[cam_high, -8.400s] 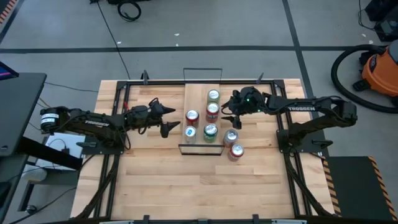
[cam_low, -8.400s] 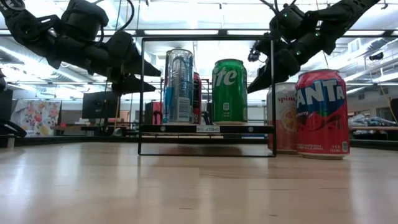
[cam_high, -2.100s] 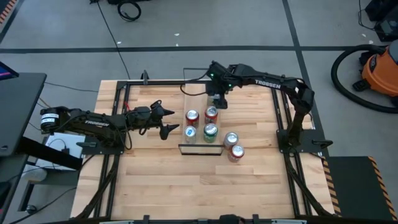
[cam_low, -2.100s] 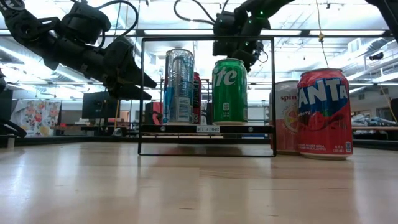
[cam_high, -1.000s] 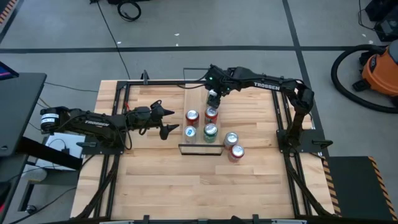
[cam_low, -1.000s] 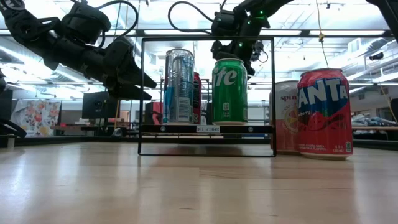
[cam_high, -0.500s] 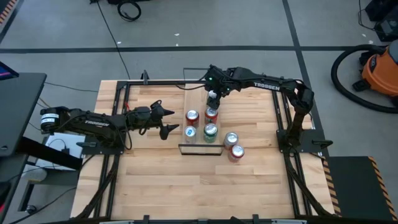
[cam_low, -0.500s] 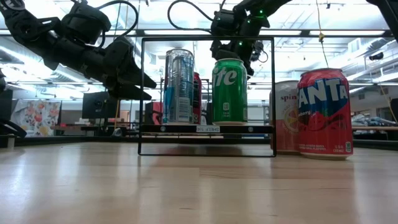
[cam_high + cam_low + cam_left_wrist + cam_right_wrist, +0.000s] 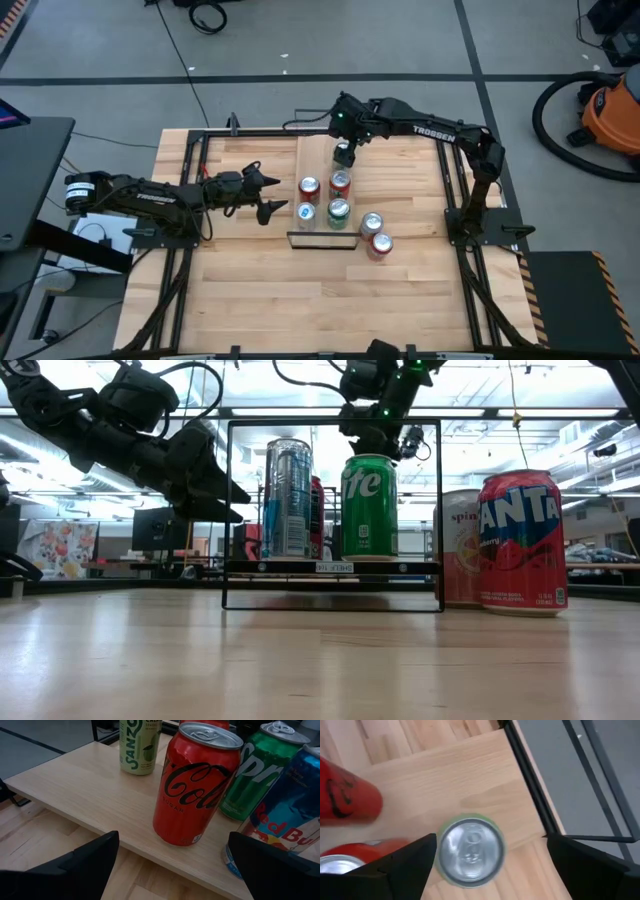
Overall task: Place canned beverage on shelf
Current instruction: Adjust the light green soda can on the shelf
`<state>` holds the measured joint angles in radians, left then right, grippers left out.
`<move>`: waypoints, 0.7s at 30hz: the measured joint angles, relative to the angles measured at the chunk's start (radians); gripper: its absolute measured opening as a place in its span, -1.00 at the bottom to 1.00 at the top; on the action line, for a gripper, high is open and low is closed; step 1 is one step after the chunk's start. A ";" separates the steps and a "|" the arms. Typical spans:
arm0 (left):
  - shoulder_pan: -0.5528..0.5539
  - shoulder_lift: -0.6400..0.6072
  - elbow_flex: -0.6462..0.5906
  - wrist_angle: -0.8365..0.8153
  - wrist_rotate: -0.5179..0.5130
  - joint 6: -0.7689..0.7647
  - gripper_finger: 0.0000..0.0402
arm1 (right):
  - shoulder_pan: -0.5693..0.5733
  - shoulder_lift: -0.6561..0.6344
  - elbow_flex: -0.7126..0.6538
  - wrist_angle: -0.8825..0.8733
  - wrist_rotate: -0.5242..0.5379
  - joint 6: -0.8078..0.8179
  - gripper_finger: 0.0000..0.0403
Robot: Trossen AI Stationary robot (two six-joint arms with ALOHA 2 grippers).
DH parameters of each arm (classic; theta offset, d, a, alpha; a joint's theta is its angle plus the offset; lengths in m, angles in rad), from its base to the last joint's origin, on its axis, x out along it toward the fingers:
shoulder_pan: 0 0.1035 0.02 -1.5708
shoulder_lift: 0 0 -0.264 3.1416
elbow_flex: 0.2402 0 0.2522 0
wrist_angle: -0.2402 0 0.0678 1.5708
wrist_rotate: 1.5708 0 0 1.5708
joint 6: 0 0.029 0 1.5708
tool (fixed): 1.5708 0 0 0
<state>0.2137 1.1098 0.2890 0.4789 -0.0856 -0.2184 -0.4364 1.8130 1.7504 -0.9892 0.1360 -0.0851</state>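
The shelf (image 9: 315, 150) lies along the middle of the table's far half. A pale green canned beverage (image 9: 471, 851) stands upright on its far end, also seen in the left wrist view (image 9: 140, 745). My right gripper (image 9: 343, 151) hangs open right above it, one finger on either side of the can's top and clear of it. Nearer on the shelf stand two red cans (image 9: 309, 187) (image 9: 340, 183), a blue-silver can (image 9: 306, 212) and a green can (image 9: 338, 211). My left gripper (image 9: 272, 193) waits open left of the shelf, pointing at the red can (image 9: 192, 785).
Two more cans, one pale (image 9: 371, 222) and one red Fanta (image 9: 379, 243), stand on the table right of the shelf's near end. Black frame rails (image 9: 450, 180) run along the table's sides. The near half of the tabletop (image 9: 320, 300) is bare wood.
My right gripper has let go of the pale green can and has gone up, away from it. The can stays upright on the far end of the shelf.
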 joint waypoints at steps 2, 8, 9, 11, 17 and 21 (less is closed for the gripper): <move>0.000 0.000 0.000 0.000 0.000 0.000 0.94 | -0.021 0.000 0.000 0.007 0.000 -0.009 0.92; 0.000 0.000 0.000 -0.003 0.000 -0.004 0.94 | -0.091 0.000 0.000 0.015 -0.179 -0.020 0.88; 0.000 0.000 0.000 -0.004 0.000 -0.004 0.94 | -0.101 0.000 0.000 0.014 -0.226 -0.022 0.87; 0.000 0.000 0.000 -0.004 0.000 -0.004 0.94 | -0.118 0.000 -0.001 0.012 -0.302 -0.031 0.86; 0.000 0.000 0.000 -0.005 0.000 -0.008 0.94 | -0.136 0.000 -0.037 -0.002 -0.359 -0.043 0.85; 0.000 0.000 0.000 -0.005 0.000 -0.008 0.94 | -0.136 0.000 -0.055 -0.001 -0.396 -0.045 0.85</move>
<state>0.2135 1.1097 0.2890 0.4739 -0.0856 -0.2264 -0.5728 1.8126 1.6952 -0.9900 -0.2599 -0.1303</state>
